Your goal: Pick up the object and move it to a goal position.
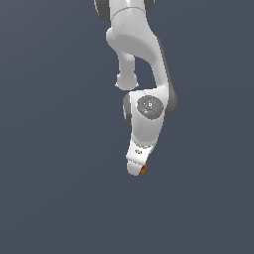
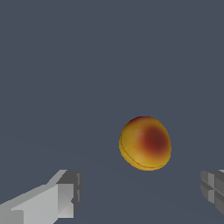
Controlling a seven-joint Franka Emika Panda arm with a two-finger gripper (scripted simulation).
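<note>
Between my jaws in the wrist view sits the ball [image 2: 145, 143], orange-yellow with a dark red patch on its face. I see the jaws standing wide: one finger [image 2: 65, 197] on one side and the other finger [image 2: 213, 188] at the far edge of the frame, neither touching the ball, with clear gaps on both sides. From the exterior view, the white arm [image 1: 141, 54] reaches down over the flat grey bench [image 1: 49, 198], and the gripper [image 1: 135, 168] hangs low, nearly hiding the ball [image 1: 143, 169], which peeks out at the tip on the exterior view's right.
</note>
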